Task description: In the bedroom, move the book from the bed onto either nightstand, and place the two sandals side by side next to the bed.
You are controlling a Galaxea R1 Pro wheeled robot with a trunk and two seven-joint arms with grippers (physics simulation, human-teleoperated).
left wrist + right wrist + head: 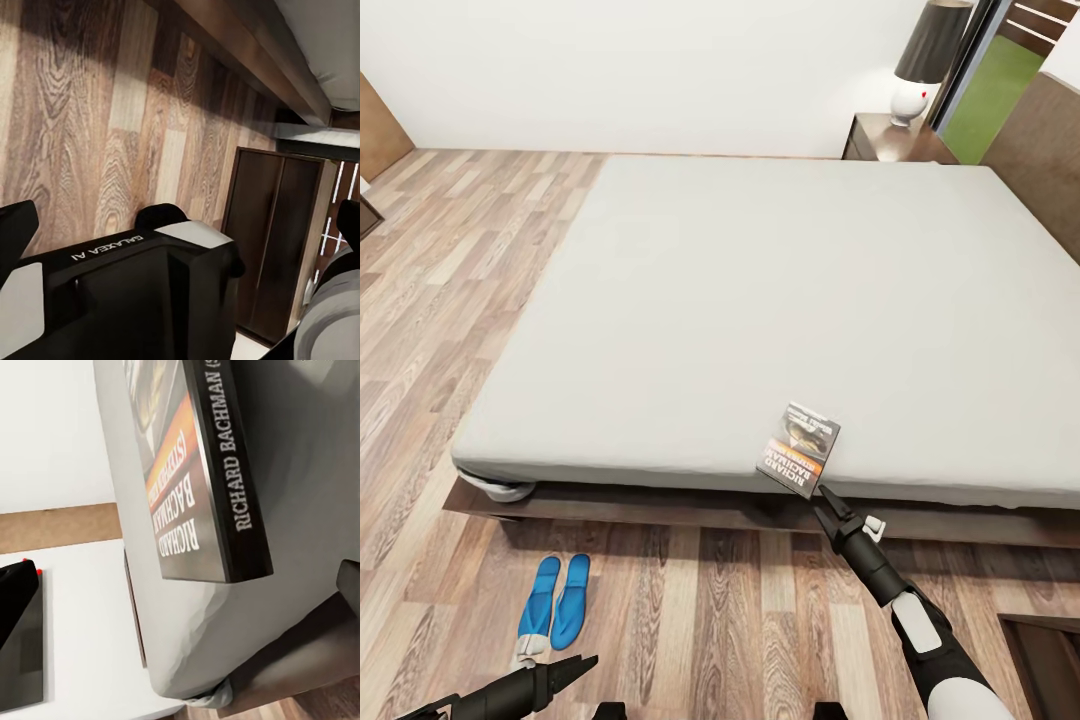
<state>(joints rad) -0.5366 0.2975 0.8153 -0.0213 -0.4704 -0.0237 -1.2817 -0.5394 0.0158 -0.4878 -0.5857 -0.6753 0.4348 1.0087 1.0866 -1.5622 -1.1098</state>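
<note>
- Book (800, 449) lies flat on the bed (760, 300) at its near edge, lower centre-right of the head view, one corner reaching the mattress rim, so it overhangs or nearly so.
- Right gripper (825, 497) sits just below that corner, its fingers pointing up and to the left at the book; the tips are near or touching the lower edge, and I cannot tell which.
- In the right wrist view the book (202, 472) fills the middle, spine toward the camera, reading "RICHARD BACHMAN", with the mattress under it.
- Long axis of the book runs from lower left to upper right in the head view, roughly across the line of the right arm, so the approach meets a short edge near the corner.
- Whether the right fingers are parted or closed cannot be read from these pictures.
- Left gripper (578, 665) hangs low at the lower left of the head view, well apart from the book, holding nothing; its fingers are wide apart.
- Sandals (556, 600) lie side by side on the floor (690, 620) below the bed's near left corner, just above the left gripper.
- A nightstand (880, 140) stands at the upper right, beyond the bed's far side, carrying a lamp (925, 60).
- The right arm is plainly the nearer one for taking the book.
</note>
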